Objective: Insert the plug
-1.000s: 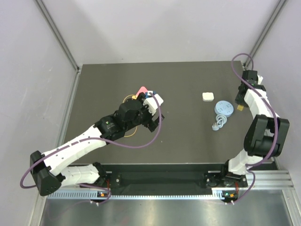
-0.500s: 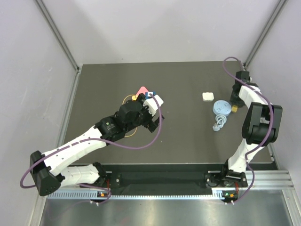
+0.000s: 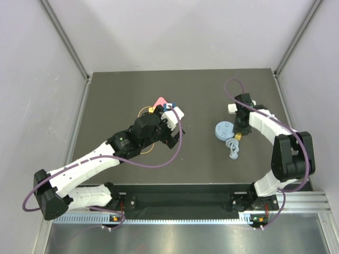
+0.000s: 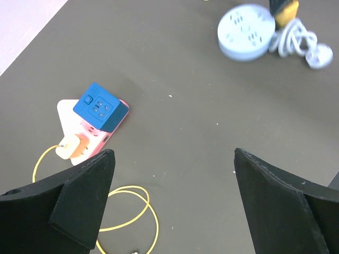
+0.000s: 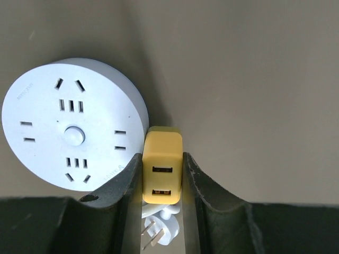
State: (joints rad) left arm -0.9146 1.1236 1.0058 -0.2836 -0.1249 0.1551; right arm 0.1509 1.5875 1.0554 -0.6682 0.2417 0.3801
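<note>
Holding the yellow USB charger (image 5: 162, 174) clamped, right gripper (image 5: 162, 159) must next align it over the round power strip (image 5: 74, 124); left gripper (image 4: 172, 153) spread.

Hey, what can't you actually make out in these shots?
Yellow charger: prongs hidden; right wrist view shows only its USB face.
White block: top view, too small, partly behind the right arm.
Yellow cable: left wrist view, partly behind the left claw, cut by bottom edge.

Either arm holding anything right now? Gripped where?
The right jaws clamp the yellow USB charger by its two side faces, USB ports facing the wrist camera. The left jaws stand open, holding nothing.
</note>
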